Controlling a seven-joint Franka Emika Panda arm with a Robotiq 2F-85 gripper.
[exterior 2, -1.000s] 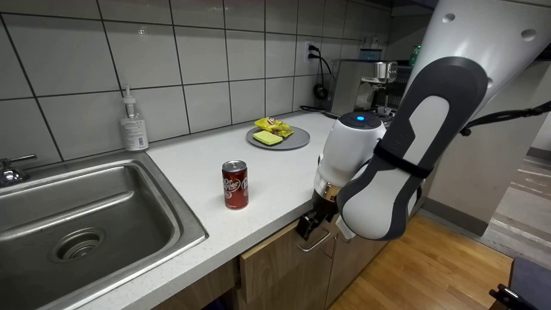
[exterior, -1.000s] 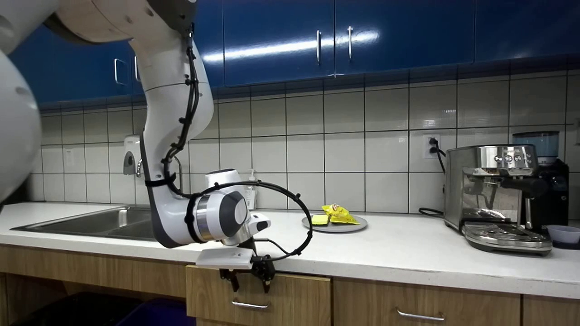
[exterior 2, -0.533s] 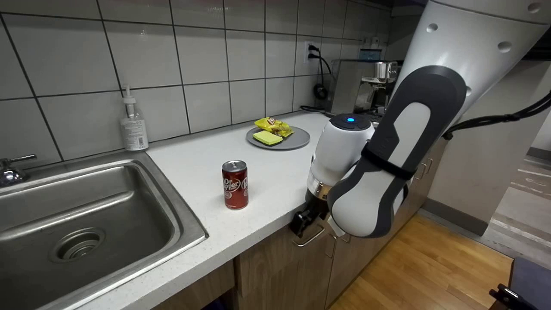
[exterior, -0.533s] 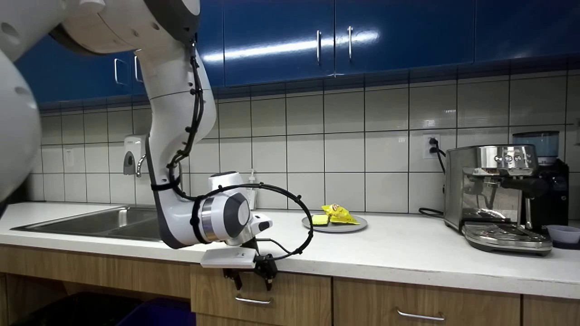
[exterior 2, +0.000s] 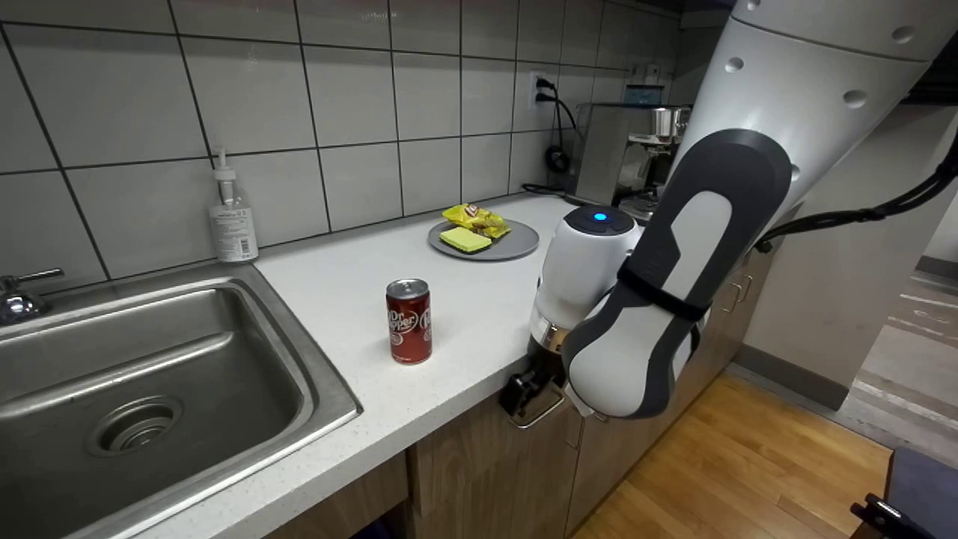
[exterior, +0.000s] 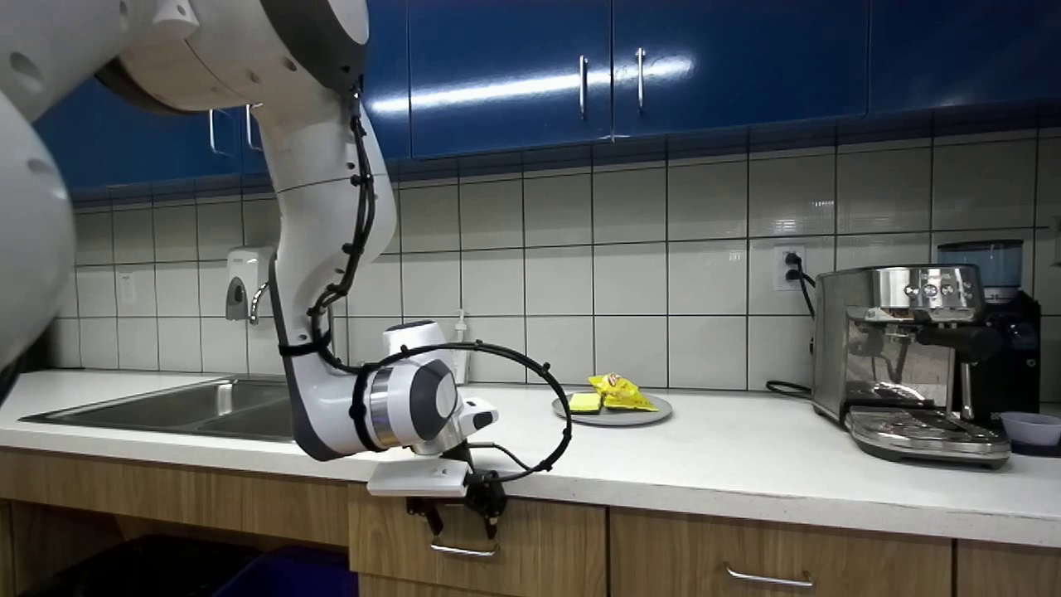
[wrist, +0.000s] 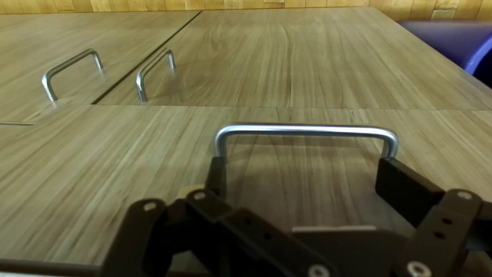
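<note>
Gripper point(wrist: 302, 169) parted: fingers point(wrist: 217, 173) spread wide, one by either end of the drawer handle point(wrist: 307, 130) in the wrist view; cannot tell whether they touch it. Drawer handle lies crosswise on the wooden drawer front point(wrist: 127, 161), below the counter point(exterior 2: 352, 262) in both exterior views. On top, in an exterior view: soda can point(exterior 2: 409, 323) upright near the sink point(exterior 2: 296, 340); grey plate point(exterior 2: 522, 243) bearing sponge point(exterior 2: 465, 239) and yellow bag point(exterior 2: 483, 221); coffee machine point(exterior: 912, 365) farther along
</note>
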